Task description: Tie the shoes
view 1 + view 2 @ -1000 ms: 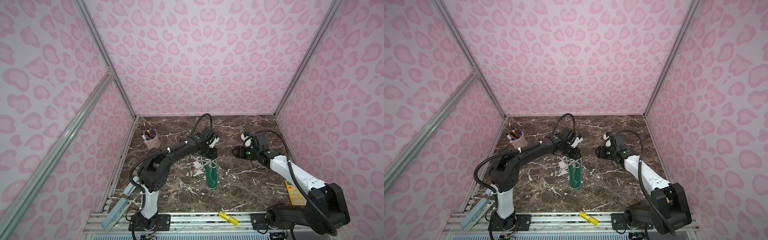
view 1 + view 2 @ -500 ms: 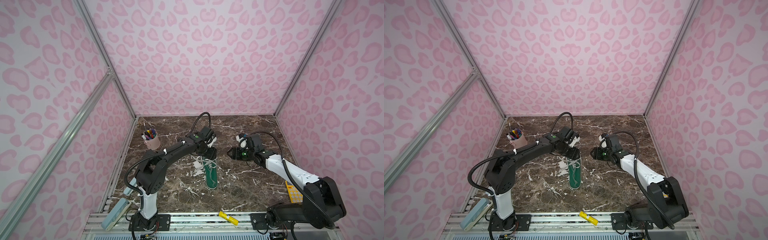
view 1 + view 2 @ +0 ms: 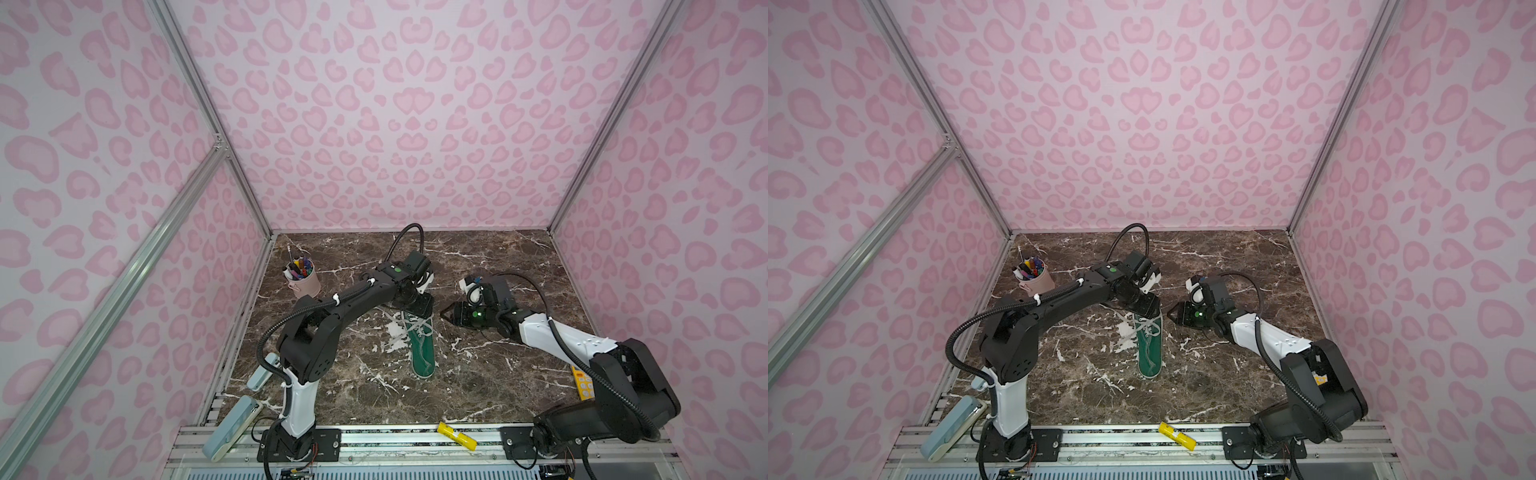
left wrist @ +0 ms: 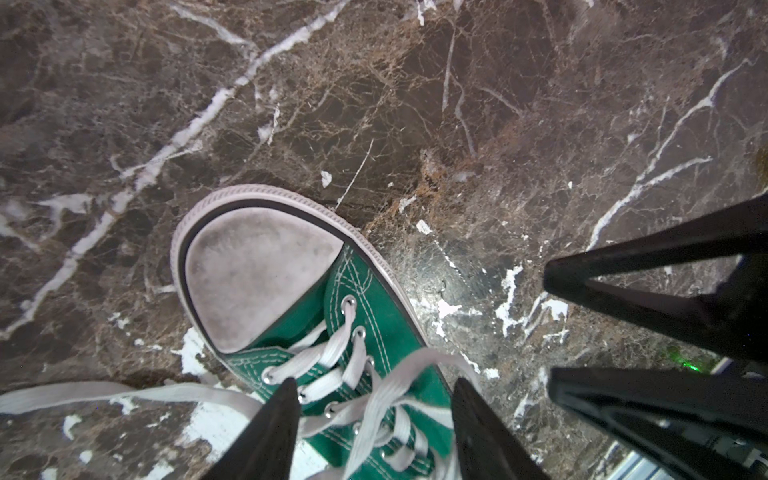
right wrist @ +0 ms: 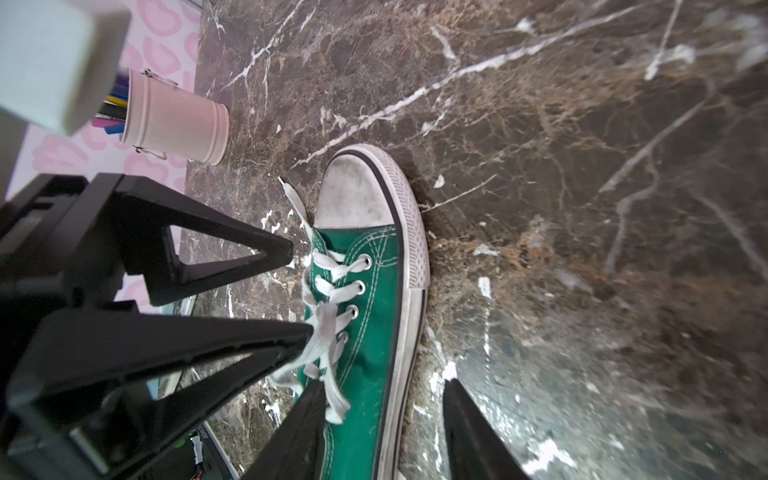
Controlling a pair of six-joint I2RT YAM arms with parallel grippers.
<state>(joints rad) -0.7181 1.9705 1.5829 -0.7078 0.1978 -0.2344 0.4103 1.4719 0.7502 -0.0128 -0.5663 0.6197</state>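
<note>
Above the shoe, the left gripper stands released, holding nothing, with loose laces beneath its tips. The right gripper, likewise open-jawed and empty, has moved in beside that shoe, which lies at table centre. Lace pickup probably follows; nothing is tied.

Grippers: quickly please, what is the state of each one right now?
Left gripper: jaws open above the laces of the sneaker, clamping nothing.
Right gripper: jaws open, holding nothing.
</note>
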